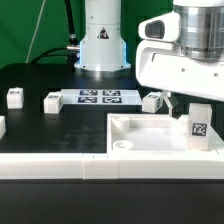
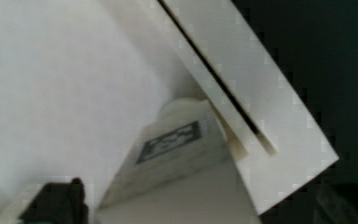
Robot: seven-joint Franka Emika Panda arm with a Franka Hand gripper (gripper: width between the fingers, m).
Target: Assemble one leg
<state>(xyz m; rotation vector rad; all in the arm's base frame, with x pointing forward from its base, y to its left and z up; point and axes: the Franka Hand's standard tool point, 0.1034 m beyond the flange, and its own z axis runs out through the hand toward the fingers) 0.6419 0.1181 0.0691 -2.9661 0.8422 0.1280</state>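
My gripper (image 1: 194, 110) is open at a leg (image 1: 198, 123), a small white oblong block with a black-and-white tag facing the camera. The leg stands upright in the right-hand corner of the large white square panel (image 1: 140, 148). The leg touches the panel. In the wrist view the leg (image 2: 172, 142) runs down between my fingers (image 2: 55, 200), with the panel's raised rim (image 2: 229, 70) just beyond it. Three more legs lie on the black table: one (image 1: 15, 97), another (image 1: 51, 101) and a third (image 1: 152, 101).
The marker board (image 1: 98, 97) lies at the back middle in front of the arm's white base (image 1: 103, 45). A white block end (image 1: 2, 126) shows at the exterior view's left edge. The panel fills the front right of the table.
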